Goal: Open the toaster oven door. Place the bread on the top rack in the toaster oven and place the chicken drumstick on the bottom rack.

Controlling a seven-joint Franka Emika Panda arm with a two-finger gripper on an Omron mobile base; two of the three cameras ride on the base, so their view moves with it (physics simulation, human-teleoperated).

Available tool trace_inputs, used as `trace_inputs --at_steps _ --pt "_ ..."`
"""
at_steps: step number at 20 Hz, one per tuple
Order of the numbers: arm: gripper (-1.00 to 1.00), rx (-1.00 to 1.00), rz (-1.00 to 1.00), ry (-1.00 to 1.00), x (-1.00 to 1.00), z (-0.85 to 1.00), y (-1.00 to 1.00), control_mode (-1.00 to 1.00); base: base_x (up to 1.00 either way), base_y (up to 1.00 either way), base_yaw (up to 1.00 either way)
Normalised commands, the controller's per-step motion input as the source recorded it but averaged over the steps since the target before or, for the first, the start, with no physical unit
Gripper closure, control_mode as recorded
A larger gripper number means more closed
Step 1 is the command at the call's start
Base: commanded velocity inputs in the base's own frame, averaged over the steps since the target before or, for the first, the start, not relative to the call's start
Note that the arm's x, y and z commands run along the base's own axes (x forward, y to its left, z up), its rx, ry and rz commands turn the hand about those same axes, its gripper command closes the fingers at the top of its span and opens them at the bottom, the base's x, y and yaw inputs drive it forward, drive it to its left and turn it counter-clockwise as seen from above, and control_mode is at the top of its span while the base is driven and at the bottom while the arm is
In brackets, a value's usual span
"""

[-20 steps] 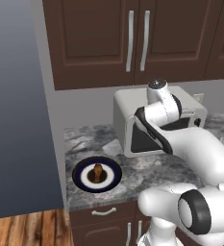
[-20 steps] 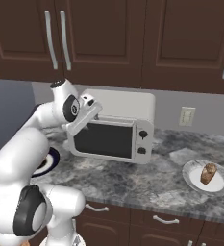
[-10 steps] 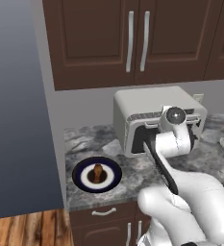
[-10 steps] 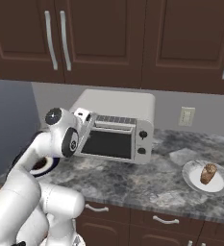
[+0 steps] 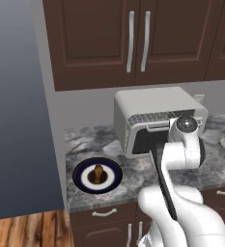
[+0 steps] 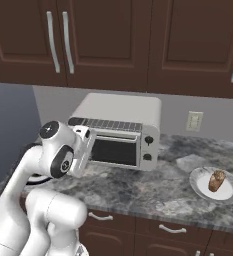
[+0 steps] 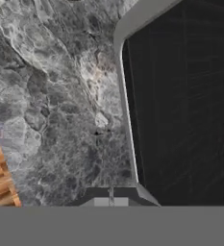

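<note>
The light grey toaster oven (image 5: pixel 155 108) (image 6: pixel 119 117) stands on the counter under the cabinets. Its door (image 6: pixel 113 151) (image 7: pixel 180 105), dark glass in a grey frame, is tipped partly open at the top. The top rack shows above its top edge; the bottom rack is hidden behind it. My gripper (image 7: pixel 111 202) is shut, with nothing visible between its tips, pointing down along the door's left edge toward the counter. The chicken drumstick (image 5: pixel 98 172) lies on a dark blue plate (image 5: pixel 82 179) left of the oven. The bread (image 6: pixel 217 180) sits on a white plate (image 6: pixel 200 185) to its right.
The grey marble counter (image 6: pixel 153 192) (image 7: pixel 56 105) runs in front of the oven, with drawers below. Dark wood cabinets (image 5: pixel 133 38) hang above it. A wall socket (image 6: pixel 193 121) sits right of the oven. Wooden floor (image 5: pixel 27 231) lies beyond the counter's left end.
The arm has swung down from the oven's upper left corner to in front of the door, its elbow nearer the cameras. The jaws have closed.
</note>
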Motion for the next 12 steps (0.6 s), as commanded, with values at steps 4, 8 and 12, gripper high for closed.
trace_inputs --at_steps 4,8,12 --pt "1.00 0.00 0.00 0.37 -0.90 0.48 -0.01 -1.00 0.00 0.00 0.00" --pt "1.00 -0.13 0.01 0.03 -0.07 1.00 0.20 -1.00 0.00 0.00 0.00" --pt "-1.00 -0.07 0.04 0.17 0.24 1.00 0.28 -1.00 0.00 0.00 0.00"
